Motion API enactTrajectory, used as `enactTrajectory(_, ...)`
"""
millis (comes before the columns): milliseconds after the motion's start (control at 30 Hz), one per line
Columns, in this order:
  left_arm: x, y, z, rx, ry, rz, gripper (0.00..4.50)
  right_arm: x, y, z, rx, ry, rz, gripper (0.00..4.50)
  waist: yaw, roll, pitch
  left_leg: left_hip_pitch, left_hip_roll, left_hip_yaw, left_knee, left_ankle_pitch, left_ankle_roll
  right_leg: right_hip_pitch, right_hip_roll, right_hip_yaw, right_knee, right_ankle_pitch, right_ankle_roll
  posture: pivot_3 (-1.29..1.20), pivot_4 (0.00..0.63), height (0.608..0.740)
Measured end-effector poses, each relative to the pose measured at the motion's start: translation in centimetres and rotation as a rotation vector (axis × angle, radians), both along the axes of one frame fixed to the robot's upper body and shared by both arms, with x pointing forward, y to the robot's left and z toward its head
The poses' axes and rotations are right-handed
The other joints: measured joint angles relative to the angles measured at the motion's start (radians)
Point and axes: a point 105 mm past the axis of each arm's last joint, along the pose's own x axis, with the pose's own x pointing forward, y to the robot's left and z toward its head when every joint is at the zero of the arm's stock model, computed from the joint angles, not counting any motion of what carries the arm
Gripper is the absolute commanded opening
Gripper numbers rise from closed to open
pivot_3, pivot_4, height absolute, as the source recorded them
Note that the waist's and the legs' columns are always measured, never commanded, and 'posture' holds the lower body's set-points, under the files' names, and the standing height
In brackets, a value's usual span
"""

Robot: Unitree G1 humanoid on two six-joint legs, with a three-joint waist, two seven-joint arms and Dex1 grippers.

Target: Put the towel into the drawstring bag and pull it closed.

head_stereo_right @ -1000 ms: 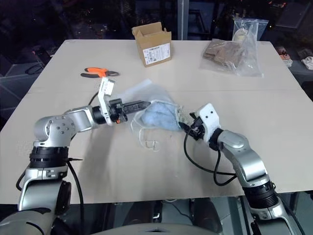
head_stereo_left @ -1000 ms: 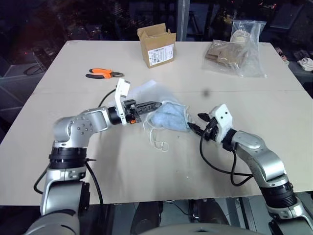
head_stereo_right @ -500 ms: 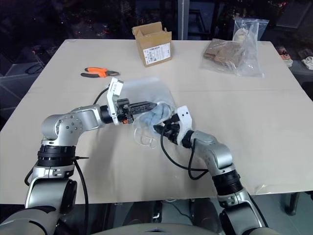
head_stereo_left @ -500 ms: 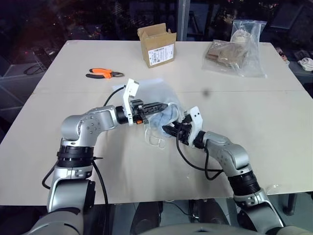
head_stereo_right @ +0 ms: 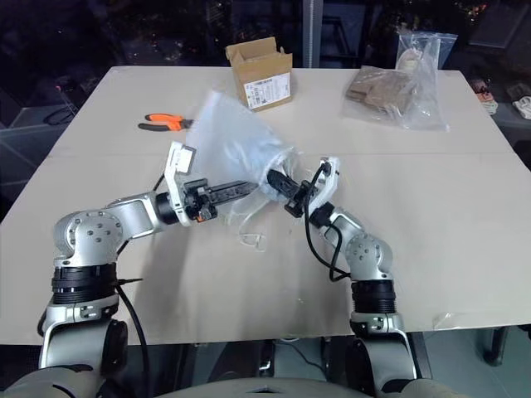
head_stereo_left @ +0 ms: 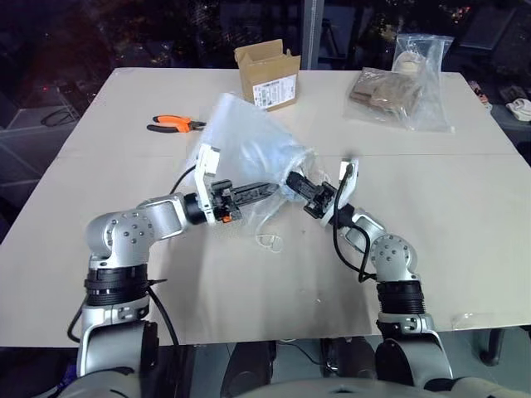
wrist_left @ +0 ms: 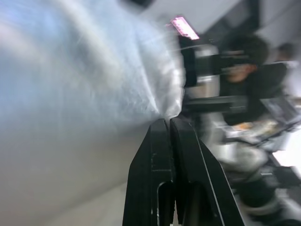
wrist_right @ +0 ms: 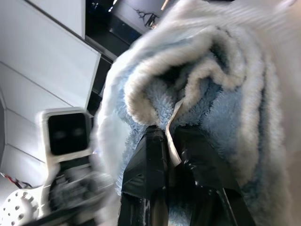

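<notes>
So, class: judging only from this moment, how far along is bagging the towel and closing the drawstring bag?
Done: the light blue towel already sits inside the translucent drawstring bag, which is lifted off the table. In hand: the left hand is shut on the bag's mouth, and the right hand is shut on it from the other side. Left: the cords hang slack, so the mouth is not yet pulled closed.

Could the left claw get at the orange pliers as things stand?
Probably not: the left claw is shut on the drawstring bag, which stands raised between it and the orange pliers; it would have to let go first.
</notes>
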Motion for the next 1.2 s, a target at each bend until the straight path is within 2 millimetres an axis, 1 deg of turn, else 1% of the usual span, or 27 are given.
enactTrajectory(100, -0.4, -1.9, -0.1, -0.038, 0.018, -0.028, 0.00, -0.4, 2.0, -1.7, -0.088, -0.003, 0.046, 0.03, -0.005, 0.000, 0.000, 0.001, -0.001, 0.000, 0.000, 0.000, 0.000, 0.000, 0.001, 0.000, 0.001, 0.000, 0.000, 0.00, 0.150, 0.740)
enactTrajectory(133, -0.4, -1.9, -0.2, -0.036, 0.024, -0.027, 0.00, -0.6, 2.6, -2.1, -0.119, -0.024, 0.057, 0.03, -0.008, 0.000, 0.000, 0.001, -0.001, 0.000, 0.000, 0.000, 0.000, 0.000, 0.003, 0.000, 0.001, 0.000, 0.000, 0.00, 0.150, 0.740)
enactTrajectory(167, -0.4, -1.8, -0.4, -0.029, 0.027, -0.017, 0.00, -0.8, 3.3, -2.4, -0.156, -0.060, 0.070, 0.03, -0.012, 0.000, 0.000, 0.001, 0.000, -0.001, -0.001, 0.000, 0.000, 0.000, 0.004, 0.000, 0.001, 0.000, 0.000, 0.00, 0.150, 0.740)
enactTrajectory(233, -0.5, -1.5, -0.9, -0.017, 0.039, -0.005, 0.00, -1.2, 4.0, -2.4, -0.188, -0.120, 0.085, 0.03, -0.018, 0.000, 0.000, 0.001, 0.000, -0.002, -0.001, 0.000, 0.000, 0.000, 0.004, -0.001, 0.001, 0.000, 0.000, 0.00, 0.150, 0.740)
enactTrajectory(333, -0.6, -0.6, -1.7, 0.008, 0.057, 0.025, 0.00, -1.0, 4.4, -2.7, -0.246, -0.190, 0.079, 0.03, -0.022, 0.000, 0.000, 0.001, 0.000, -0.002, -0.001, 0.000, 0.000, -0.001, 0.004, 0.000, 0.001, 0.000, 0.000, 0.00, 0.150, 0.740)
enactTrajectory(433, -0.5, -0.2, -2.1, 0.018, 0.057, 0.050, 0.00, -0.6, 4.8, -3.1, -0.363, -0.308, 0.061, 1.15, -0.020, 0.000, 0.000, 0.001, -0.001, -0.002, 0.000, 0.000, 0.000, 0.000, 0.002, -0.001, 0.001, 0.000, 0.000, 0.00, 0.150, 0.740)
enactTrajectory(467, -0.4, -0.1, -2.2, 0.020, 0.051, 0.058, 0.00, -0.5, 4.6, -3.3, -0.389, -0.330, 0.053, 1.54, -0.019, 0.000, 0.000, 0.001, -0.001, -0.002, 0.000, 0.000, 0.000, 0.000, 0.002, -0.001, 0.001, 0.000, 0.000, 0.00, 0.150, 0.740)
enactTrajectory(500, -0.2, 0.2, -2.2, 0.031, 0.041, 0.075, 0.00, -0.3, 4.2, -3.8, -0.456, -0.372, 0.036, 1.99, -0.018, 0.000, 0.000, 0.001, -0.001, -0.001, 0.000, 0.000, 0.000, 0.000, 0.002, 0.000, 0.001, 0.000, 0.000, 0.00, 0.150, 0.740)
enactTrajectory(533, -0.1, 0.3, -2.2, 0.036, 0.035, 0.084, 0.00, -0.1, 3.9, -4.0, -0.493, -0.394, 0.025, 2.54, -0.018, 0.000, 0.000, 0.001, -0.001, -0.001, 0.000, 0.000, 0.000, 0.000, 0.001, 0.000, 0.001, 0.000, 0.000, 0.00, 0.150, 0.740)
enactTrajectory(567, 0.0, 0.5, -2.3, 0.041, 0.030, 0.089, 0.00, 0.1, 3.4, -4.2, -0.549, -0.425, 0.007, 2.94, -0.018, 0.000, 0.000, 0.001, -0.002, -0.001, 0.000, 0.000, 0.000, 0.000, 0.001, 0.000, 0.001, 0.000, 0.000, 0.00, 0.150, 0.740)
enactTrajectory(633, 0.4, 1.2, -2.4, 0.060, 0.020, 0.105, 0.00, 0.0, 1.8, -4.6, -0.673, -0.507, -0.017, 2.94, -0.016, 0.000, 0.000, 0.001, -0.002, -0.001, 0.000, 0.000, 0.000, 0.000, 0.001, 0.000, 0.001, 0.000, 0.000, 0.00, 0.150, 0.740)
enactTrajectory(667, 0.6, 1.6, -2.4, 0.071, 0.015, 0.113, 0.00, -0.2, 0.9, -4.6, -0.701, -0.525, -0.022, 2.94, -0.015, 0.000, 0.000, 0.000, -0.002, -0.001, 0.000, 0.000, 0.000, 0.000, 0.001, 0.000, 0.001, 0.000, 0.000, 0.00, 0.150, 0.740)
enactTrajectory(700, 1.0, 2.3, -2.3, 0.088, 0.002, 0.123, 0.00, -0.9, -0.6, -4.4, -0.743, -0.554, -0.020, 2.94, -0.013, 0.000, 0.000, 0.000, -0.002, -0.001, 0.000, 0.000, 0.000, -0.001, 0.001, -0.001, 0.001, 0.000, 0.000, 0.00, 0.150, 0.740)
enactTrajectory(733, 1.2, 2.9, -2.1, 0.100, -0.008, 0.137, 0.00, -1.2, -1.1, -4.2, -0.759, -0.566, -0.012, 2.94, -0.013, 0.000, 0.000, 0.000, -0.002, -0.001, 0.000, 0.000, 0.000, -0.001, 0.001, -0.001, 0.000, 0.000, 0.000, 0.00, 0.150, 0.740)
enactTrajectory(800, 1.9, 3.5, -1.3, 0.113, -0.045, 0.142, 0.00, -2.1, -2.4, -3.4, -0.788, -0.582, 0.000, 2.94, -0.013, 0.000, 0.000, 0.000, -0.002, -0.001, -0.001, 0.000, 0.000, -0.001, 0.001, -0.001, 0.001, 0.000, 0.000, 0.00, 0.150, 0.740)
enactTrajectory(833, 2.4, 4.1, -0.7, 0.125, -0.077, 0.146, 0.00, -2.7, -2.8, -2.6, -0.789, -0.600, 0.007, 2.94, -0.015, 0.000, 0.000, 0.001, -0.001, -0.001, -0.001, 0.000, 0.000, -0.001, 0.002, -0.001, 0.001, 0.000, -0.001, 0.00, 0.150, 0.740)
enactTrajectory(867, 2.6, 4.3, -0.4, 0.136, -0.099, 0.143, 0.00, -2.9, -3.1, -2.0, -0.790, -0.608, -0.001, 2.94, -0.017, 0.000, 0.000, 0.001, -0.001, -0.001, -0.001, 0.000, 0.000, -0.001, 0.003, 0.000, 0.001, 0.000, -0.001, 0.00, 0.150, 0.740)
enactTrajectory(900, 2.8, 4.4, -0.1, 0.148, -0.117, 0.134, 0.00, -2.7, -3.5, -1.5, -0.799, -0.611, -0.024, 2.94, -0.018, 0.000, 0.000, 0.002, -0.001, -0.001, -0.001, 0.000, 0.000, -0.001, 0.003, 0.000, 0.001, 0.000, -0.001, 0.00, 0.150, 0.740)
enactTrajectory(967, 3.0, 4.5, 0.3, 0.167, -0.146, 0.115, 0.00, -1.5, -4.2, -0.7, -0.853, -0.614, -0.100, 2.94, -0.019, 0.000, 0.000, 0.002, -0.001, 0.000, 0.000, 0.000, 0.000, -0.001, 0.003, 0.000, 0.001, -0.001, -0.001, 0.00, 0.150, 0.740)
enactTrajectory(1033, 3.1, 4.7, 0.6, 0.187, -0.167, 0.095, 0.00, 0.2, -5.3, -0.5, -0.946, -0.622, -0.176, 2.94, -0.018, 0.000, 0.000, 0.001, -0.001, 0.001, 0.000, 0.000, 0.000, -0.001, 0.003, 0.001, 0.000, -0.001, -0.001, 0.00, 0.150, 0.740)
enactTrajectory(1100, 3.3, 4.7, 1.1, 0.193, -0.187, 0.088, 0.00, 1.3, -5.6, -1.0, -0.989, -0.603, -0.206, 2.94, -0.018, -0.001, 0.000, 0.001, -0.001, 0.002, 0.000, 0.000, 0.000, -0.001, 0.003, 0.001, 0.000, 0.000, -0.001, 0.00, 0.150, 0.740)
enactTrajectory(1167, 3.6, 4.7, 1.7, 0.193, -0.209, 0.088, 0.00, 2.2, -5.2, -2.3, -1.015, -0.563, -0.213, 2.94, -0.018, -0.001, 0.000, 0.000, -0.001, 0.002, 0.000, 0.000, 0.000, -0.001, 0.003, 0.001, 0.000, 0.000, 0.000, 0.00, 0.150, 0.740)
enactTrajectory(1200, 3.8, 4.7, 1.9, 0.192, -0.216, 0.089, 0.00, 2.4, -4.9, -2.9, -1.037, -0.563, -0.200, 2.94, -0.019, -0.001, 0.000, 0.000, -0.001, 0.002, 0.000, 0.000, 0.000, -0.001, 0.003, 0.001, 0.000, 0.000, 0.000, 0.00, 0.150, 0.740)
